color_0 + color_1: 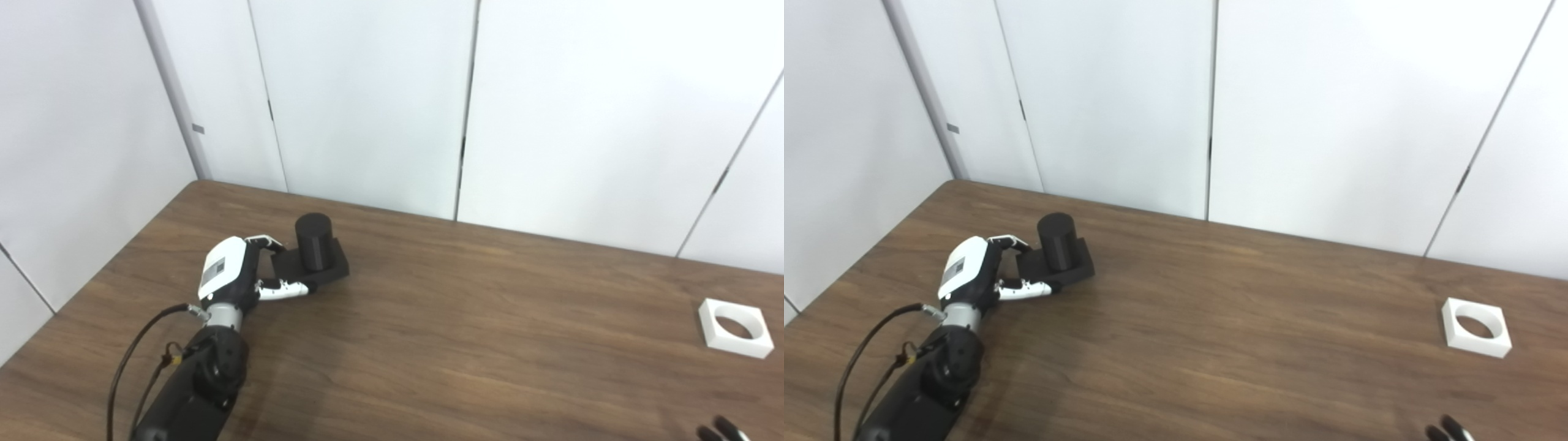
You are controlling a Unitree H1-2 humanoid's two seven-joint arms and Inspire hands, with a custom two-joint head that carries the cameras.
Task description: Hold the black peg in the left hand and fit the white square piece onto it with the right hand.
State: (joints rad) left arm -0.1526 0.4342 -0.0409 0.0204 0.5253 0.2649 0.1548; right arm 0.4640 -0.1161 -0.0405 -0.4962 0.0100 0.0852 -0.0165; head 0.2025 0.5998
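Observation:
The black peg (313, 241), a short cylinder on a square black base (334, 267), stands on the wooden table at the left. My left hand (236, 272) is right beside the base's left end. Its fingers (264, 242) curl at the base's back corner and its thumb (283, 290) lies along the front edge; the hand grips the base between them. The white square piece (734, 327), with a round hole, lies flat at the far right. Only dark fingertips of my right hand (723, 429) show at the bottom edge, nearer me than the white piece.
The brown wooden table (465, 331) ends against white wall panels at the back and left. A black cable (131, 361) loops beside my left forearm.

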